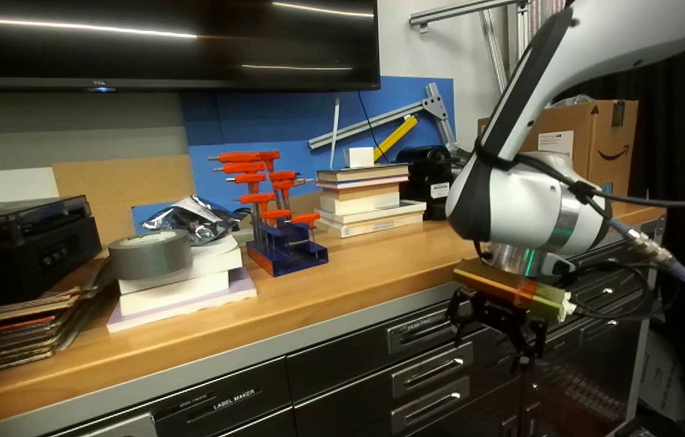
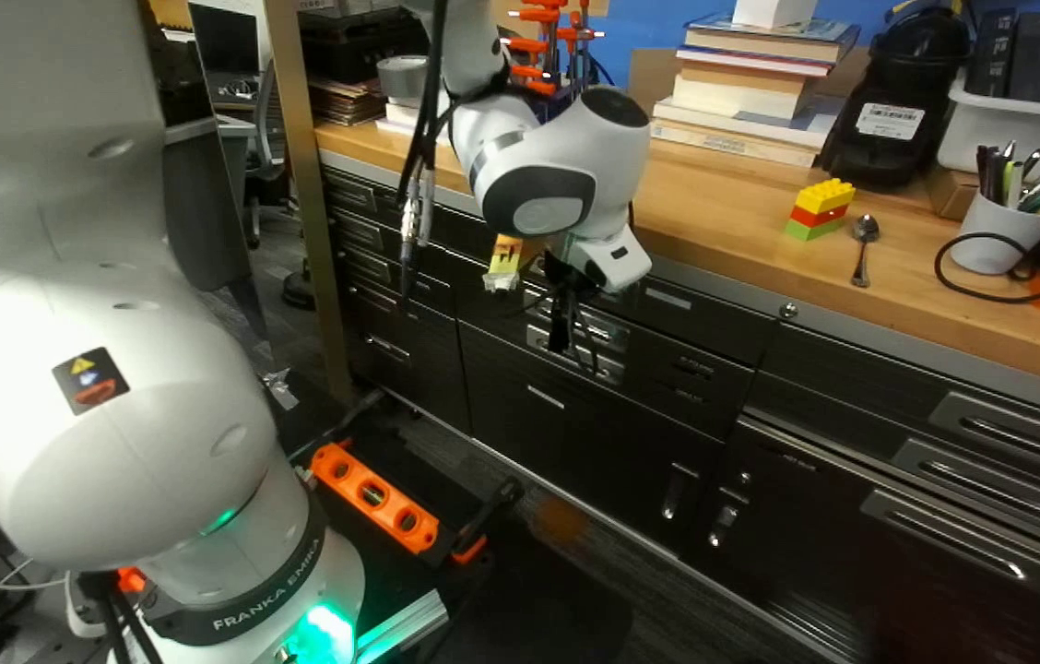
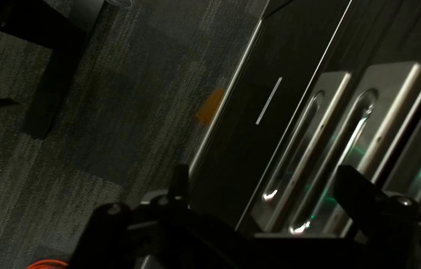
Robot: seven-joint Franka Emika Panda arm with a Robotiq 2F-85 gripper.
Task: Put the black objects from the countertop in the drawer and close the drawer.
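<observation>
We hold our empty, wide-spread gripper point(image 3: 262, 177) in front of the countertop point(image 1: 354, 261), beneath whose edge the drawer handle point(image 3: 348, 146) we likely want runs parallel.

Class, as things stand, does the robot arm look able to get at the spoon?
Probably yes: the spoon lies uncovered near the edge of the counter, toy bricks sit beside rather than over it, and the fingers stand open.
</observation>
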